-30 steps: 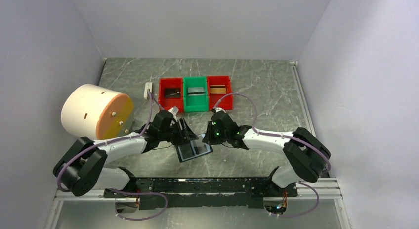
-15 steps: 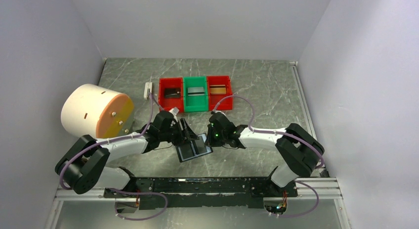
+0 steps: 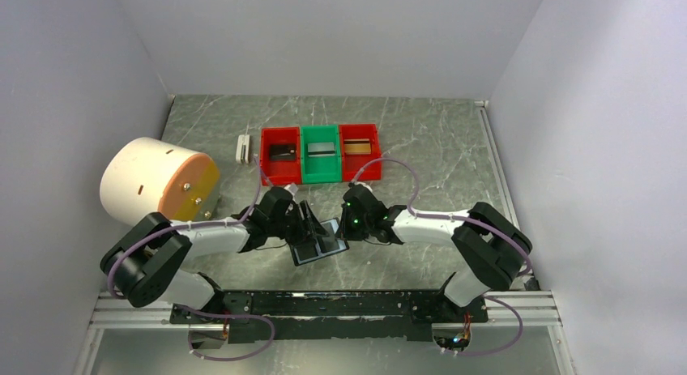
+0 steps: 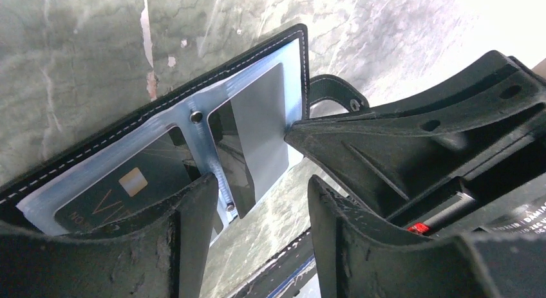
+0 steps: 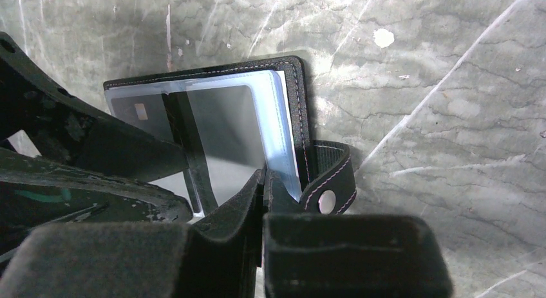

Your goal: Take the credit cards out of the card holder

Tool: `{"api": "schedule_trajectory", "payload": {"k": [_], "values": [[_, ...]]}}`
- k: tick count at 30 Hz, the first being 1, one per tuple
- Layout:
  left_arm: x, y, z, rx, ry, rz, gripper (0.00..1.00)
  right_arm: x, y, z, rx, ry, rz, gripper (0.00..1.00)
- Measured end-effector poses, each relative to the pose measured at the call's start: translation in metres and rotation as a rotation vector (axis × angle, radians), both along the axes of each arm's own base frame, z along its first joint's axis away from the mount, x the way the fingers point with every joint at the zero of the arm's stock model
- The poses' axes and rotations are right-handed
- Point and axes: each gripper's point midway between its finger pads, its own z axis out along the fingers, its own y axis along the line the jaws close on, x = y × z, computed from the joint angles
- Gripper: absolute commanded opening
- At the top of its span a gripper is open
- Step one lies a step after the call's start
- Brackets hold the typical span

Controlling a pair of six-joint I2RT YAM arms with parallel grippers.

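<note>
the card holder lies open on the tabletop between both arms, the left tool spread apart over it, the right tool clenched on the outer edge of the grey card, which looks thin, stiff and slippery, so i would pull it straight out of its pocket.

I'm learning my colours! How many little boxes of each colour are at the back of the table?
Red bins: 2, the left red bin and the right red bin
Green bins: 1, the green bin between them
Total: 3
</note>
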Motion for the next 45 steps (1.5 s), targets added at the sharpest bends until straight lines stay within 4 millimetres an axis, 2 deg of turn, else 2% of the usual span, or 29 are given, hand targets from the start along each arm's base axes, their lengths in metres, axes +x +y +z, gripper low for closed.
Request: {"api": "schedule_trajectory", "payload": {"k": [2, 12, 17, 19, 22, 24, 28, 37, 41, 45], "values": [[-0.001, -0.002, -0.003, 0.007, 0.006, 0.006, 0.54, 0.0, 0.0, 0.0, 0.01, 0.001, -0.01, 0.03], [-0.006, -0.007, -0.016, 0.048, 0.031, 0.045, 0.2, -0.001, -0.001, -0.001, 0.035, 0.011, -0.052, 0.0], [-0.008, -0.007, -0.018, 0.062, 0.034, 0.06, 0.15, 0.001, -0.003, -0.001, 0.036, 0.015, -0.084, 0.0], [-0.008, -0.008, -0.017, 0.064, 0.027, 0.062, 0.09, 0.001, -0.003, -0.001, 0.037, 0.018, -0.094, 0.0], [-0.008, -0.008, -0.016, 0.057, 0.022, 0.066, 0.09, 0.001, -0.003, -0.001, 0.038, 0.022, -0.102, 0.0], [-0.008, -0.008, -0.014, 0.052, 0.016, 0.067, 0.19, 0.001, -0.004, -0.001, 0.038, 0.024, -0.108, 0.0], [-0.009, -0.007, -0.014, 0.052, 0.009, 0.066, 0.25, 0.001, -0.003, -0.001, 0.039, 0.027, -0.113, 0.0], [-0.011, -0.005, -0.015, 0.057, 0.001, 0.059, 0.17, 0.001, -0.003, -0.002, 0.039, 0.029, -0.121, 0.0], [-0.013, -0.002, -0.012, 0.058, -0.007, 0.064, 0.09, 0.001, -0.003, -0.001, 0.039, 0.03, -0.122, 0.0], [-0.013, -0.001, -0.007, 0.055, -0.021, 0.067, 0.09, 0.001, -0.004, -0.002, 0.039, 0.031, -0.128, 0.0]]}}
